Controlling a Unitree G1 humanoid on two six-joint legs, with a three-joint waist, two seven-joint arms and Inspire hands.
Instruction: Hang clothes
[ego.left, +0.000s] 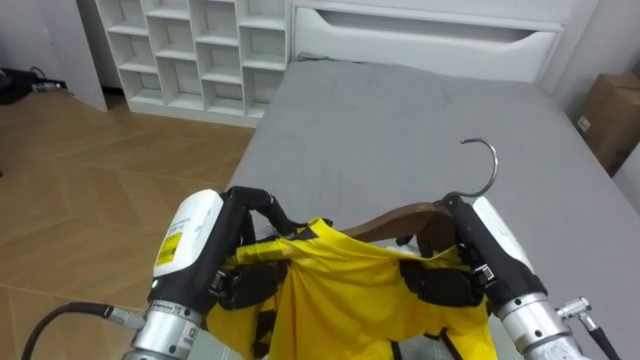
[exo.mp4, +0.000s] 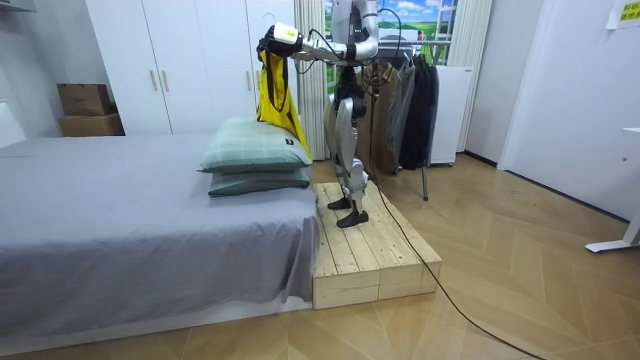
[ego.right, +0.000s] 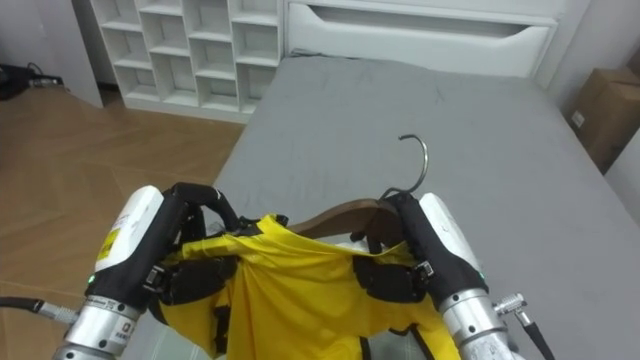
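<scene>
Left hand (ego.left: 235, 262) and right hand (ego.left: 455, 268) grip the shirt (ego.left: 340, 295) on its hanger (ego.left: 400, 218), up over the near bed (ego.left: 400, 110). The hanger looks dressed; the next move is likely the left hand letting go

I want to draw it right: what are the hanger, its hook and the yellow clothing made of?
The hanger looks like wood: brown, smooth, slightly shiny curved bar. Its hook looks like metal: thin, silvery, bent wire. The yellow garment is soft cloth, probably thin fabric, since it sags and wrinkles; which fibre can't be told.
</scene>
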